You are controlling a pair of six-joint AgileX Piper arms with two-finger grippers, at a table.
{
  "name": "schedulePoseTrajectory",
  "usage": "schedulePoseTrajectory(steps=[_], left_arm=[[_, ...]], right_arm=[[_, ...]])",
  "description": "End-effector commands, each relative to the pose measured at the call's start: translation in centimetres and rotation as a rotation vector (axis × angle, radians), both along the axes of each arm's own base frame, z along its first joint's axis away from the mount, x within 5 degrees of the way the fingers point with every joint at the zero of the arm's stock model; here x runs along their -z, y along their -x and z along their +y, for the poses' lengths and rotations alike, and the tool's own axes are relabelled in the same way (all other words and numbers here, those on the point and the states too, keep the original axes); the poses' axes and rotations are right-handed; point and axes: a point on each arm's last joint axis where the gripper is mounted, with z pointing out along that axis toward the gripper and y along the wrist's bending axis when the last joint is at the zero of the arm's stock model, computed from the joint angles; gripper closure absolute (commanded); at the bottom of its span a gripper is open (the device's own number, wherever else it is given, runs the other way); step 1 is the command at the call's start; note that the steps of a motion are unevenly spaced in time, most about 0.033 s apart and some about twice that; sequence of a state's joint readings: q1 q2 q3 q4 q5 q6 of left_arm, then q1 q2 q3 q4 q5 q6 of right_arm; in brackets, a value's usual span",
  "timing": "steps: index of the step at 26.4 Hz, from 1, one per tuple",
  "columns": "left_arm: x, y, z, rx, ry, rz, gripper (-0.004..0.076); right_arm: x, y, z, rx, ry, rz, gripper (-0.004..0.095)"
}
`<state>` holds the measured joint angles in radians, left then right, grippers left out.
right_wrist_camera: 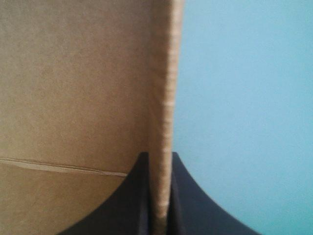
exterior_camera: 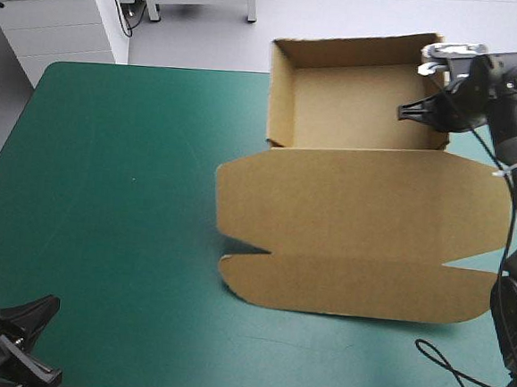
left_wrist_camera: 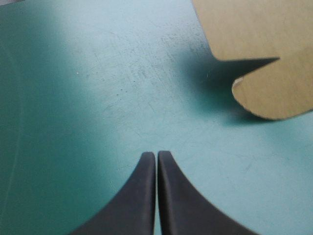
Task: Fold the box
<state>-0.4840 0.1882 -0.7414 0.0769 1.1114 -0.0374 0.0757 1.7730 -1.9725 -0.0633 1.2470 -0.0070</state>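
The brown box (exterior_camera: pixel 356 210) is held up off the table as an open tray at the table's far right, its lid stretching toward the front. My right gripper (exterior_camera: pixel 435 107) is at the tray's right wall, shut on the box. In the right wrist view that wall's edge (right_wrist_camera: pixel 164 112) runs straight up between the black fingers (right_wrist_camera: pixel 188 196), the tray's inside to one side. My left gripper (exterior_camera: pixel 38 315) hovers at the front left corner, far from the box. In the left wrist view it is shut (left_wrist_camera: pixel 157 159) over bare teal-green cover, with the lid's notched corner (left_wrist_camera: pixel 274 93) ahead and to the side.
A white cabinet (exterior_camera: pixel 66 17) stands beyond the table's far left corner. Bare teal-green cover (exterior_camera: pixel 106 199) spans the table's left half. The box's far wall reaches the table's far edge.
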Motion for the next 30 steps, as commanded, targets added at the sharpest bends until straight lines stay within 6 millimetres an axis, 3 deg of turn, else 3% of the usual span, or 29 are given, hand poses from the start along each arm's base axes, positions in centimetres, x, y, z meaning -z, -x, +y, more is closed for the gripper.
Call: schedulePoseTrajectory(steps=[1,3,5,7,11,20,26,30], left_arm=[[-1.0,-0.2,-0.2,0.012,0.028,-0.046,0.0731],[-0.9,-0.2,-0.1,0.01,0.024,-0.043,0.0731],[-1.0,-0.3,0.1,-0.008,0.002,-0.068,0.0731],[-1.0,-0.4,0.2,-0.017,-0.01,-0.07,0.0731],[-1.0,-0.4,0.2,-0.017,-0.01,-0.069,0.0731],[-1.0,-0.5,0.4,-0.034,-0.032,-0.08,0.0731],[-1.1,-0.5,0.5,-0.039,-0.038,-0.084,0.0731],[-1.1,-0.5,0.5,-0.039,-0.038,-0.084,0.0731]], right_arm=[[-2.7,1.5,-4.8,0.119,0.022,-0.08,0.0927],[-1.8,1.3,-9.5,0.245,0.032,-0.057,0.0927],[-0.6,0.7,-12.3,0.298,0.044,-0.041,0.0927],[1.0,0.2,-14.9,0.345,0.052,-0.004,0.0927],[4.4,-0.6,-17.9,0.41,0.032,0.11,0.0927],[10.9,-3.1,-20.5,0.399,0.084,0.278,0.0927],[11.6,-3.2,-21.2,0.412,0.057,0.274,0.0908],[11.8,-2.9,-21.4,0.394,-0.027,0.276,0.0781]])
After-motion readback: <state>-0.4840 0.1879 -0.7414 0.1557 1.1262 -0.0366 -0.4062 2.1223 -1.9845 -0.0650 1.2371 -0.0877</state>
